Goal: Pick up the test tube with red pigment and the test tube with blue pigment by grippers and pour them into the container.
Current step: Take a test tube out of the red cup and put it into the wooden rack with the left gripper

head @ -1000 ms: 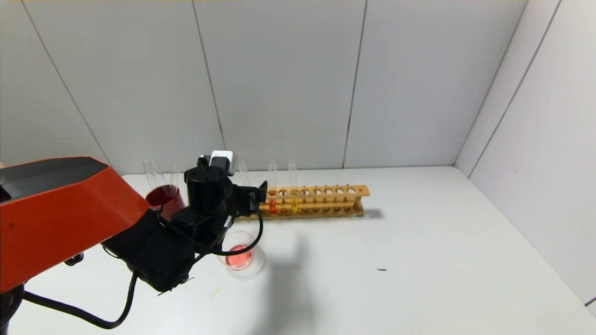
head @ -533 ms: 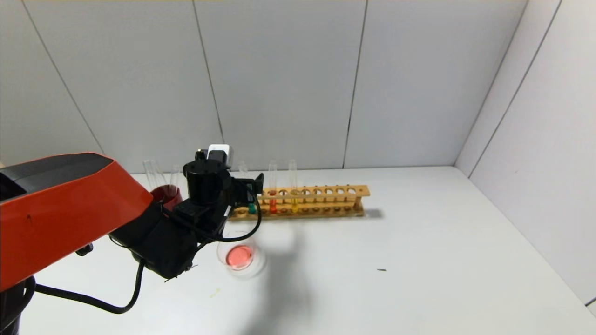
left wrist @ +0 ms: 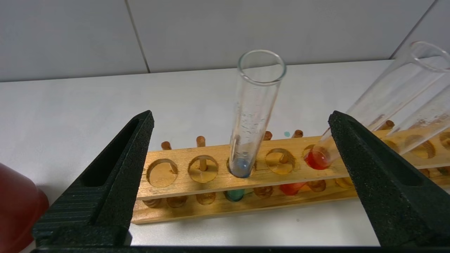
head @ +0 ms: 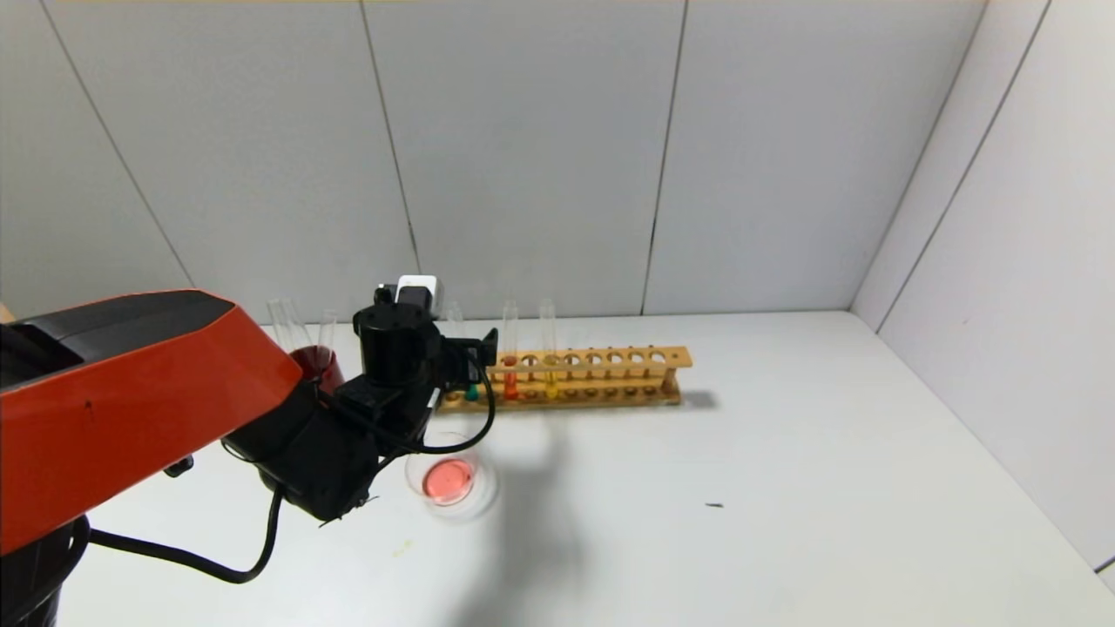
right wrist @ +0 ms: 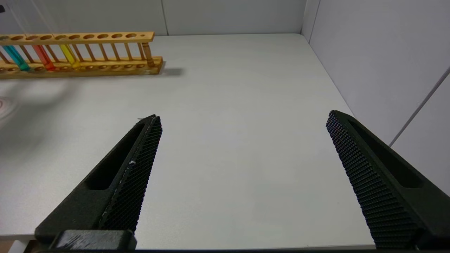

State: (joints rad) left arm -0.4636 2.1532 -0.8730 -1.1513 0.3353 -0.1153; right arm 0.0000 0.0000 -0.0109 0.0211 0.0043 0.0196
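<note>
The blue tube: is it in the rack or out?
In the rack. The blue tube stands upright in a hole of the rack, between the open left gripper's fingers, not gripped.

Blue tube racked, pink liquid already in the dish
The test tube with blue pigment (left wrist: 254, 116) stands upright in the rack, teal liquid at its rounded bottom; the container (head: 449, 477), a shallow clear glass dish, sits in front of it holding salmon-pink liquid

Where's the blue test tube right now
The test tube with blue pigment stands upright in the wooden rack near its left end, between the open fingers of the left gripper, with the orange-red tube two holes to its right.
</note>
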